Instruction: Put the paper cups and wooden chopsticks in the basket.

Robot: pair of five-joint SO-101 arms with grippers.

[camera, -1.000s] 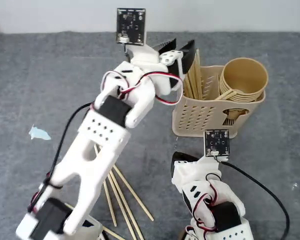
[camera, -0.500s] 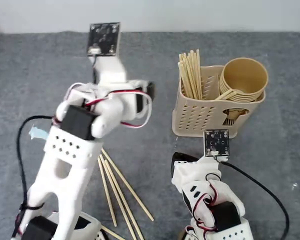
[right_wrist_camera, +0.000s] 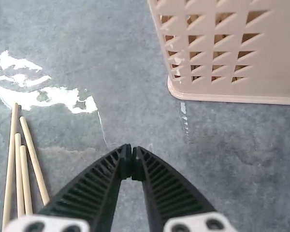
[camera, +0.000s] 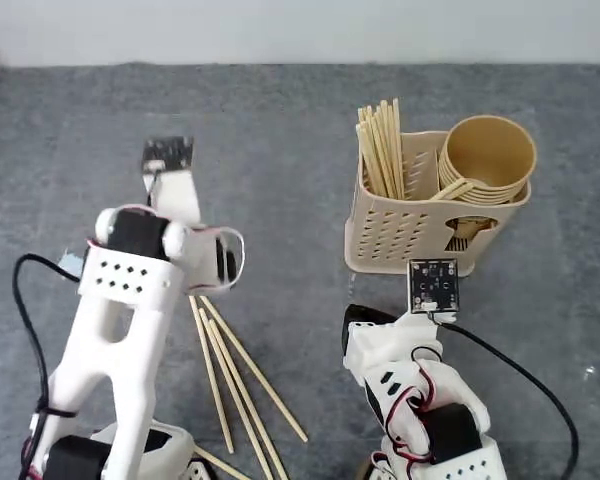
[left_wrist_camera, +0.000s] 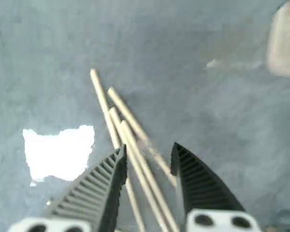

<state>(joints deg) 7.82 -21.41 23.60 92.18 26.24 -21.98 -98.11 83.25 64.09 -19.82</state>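
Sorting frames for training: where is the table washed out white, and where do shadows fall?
Left wrist view: a blown-out white patch beside the chopsticks, glare or scrap, unclear. Right wrist view: white streaks past the chopsticks' tips, faint shadow along the basket. High view: even light.

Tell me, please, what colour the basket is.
The basket is beige, with walls patterned by small holes; the high view shows it best.

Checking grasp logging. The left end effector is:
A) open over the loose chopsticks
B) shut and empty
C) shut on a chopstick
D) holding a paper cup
A: in the left wrist view the left end effector stands open, and the loose chopsticks lie on the table beneath the gap.
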